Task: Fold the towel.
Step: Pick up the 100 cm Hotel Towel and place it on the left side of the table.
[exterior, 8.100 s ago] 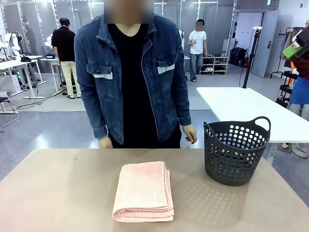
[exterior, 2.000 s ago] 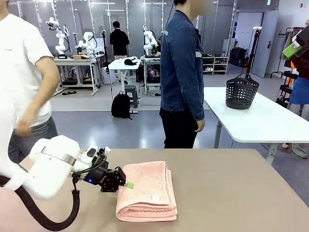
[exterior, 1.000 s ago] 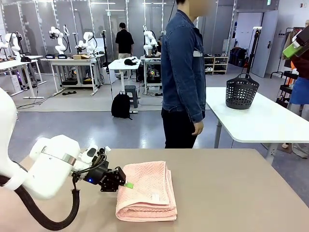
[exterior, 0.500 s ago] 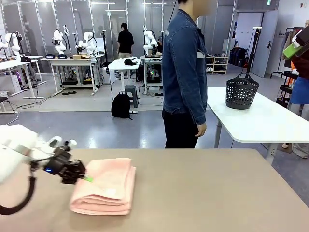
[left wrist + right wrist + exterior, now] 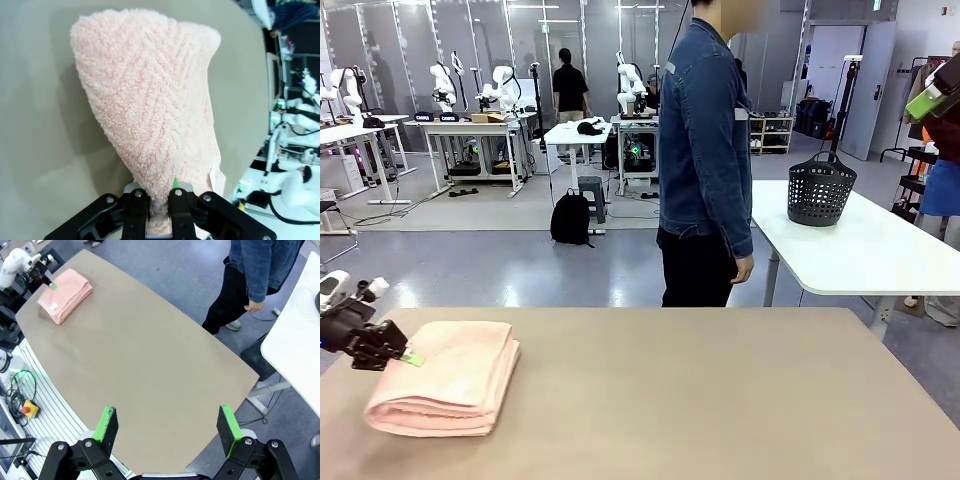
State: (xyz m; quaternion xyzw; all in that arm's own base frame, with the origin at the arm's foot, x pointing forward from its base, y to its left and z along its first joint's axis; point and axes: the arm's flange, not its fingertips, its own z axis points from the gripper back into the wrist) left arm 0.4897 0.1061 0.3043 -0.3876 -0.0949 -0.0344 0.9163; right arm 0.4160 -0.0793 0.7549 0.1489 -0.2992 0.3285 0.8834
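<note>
Left gripper (image 5: 405,357) clamped on folded towel (image 5: 448,378) at table's (image 5: 720,400) left edge.
Right gripper (image 5: 167,427) hangs high above the table, fingers spread wide, holding nothing; person (image 5: 710,150) stands at far side.

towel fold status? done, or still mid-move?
Done: the towel lies folded in a thick layered stack on the table, near its left end. In hand: the left gripper is shut on the towel's edge. The right gripper is open above the table, holding nothing. Left: release the towel; no further fold looks needed.
</note>
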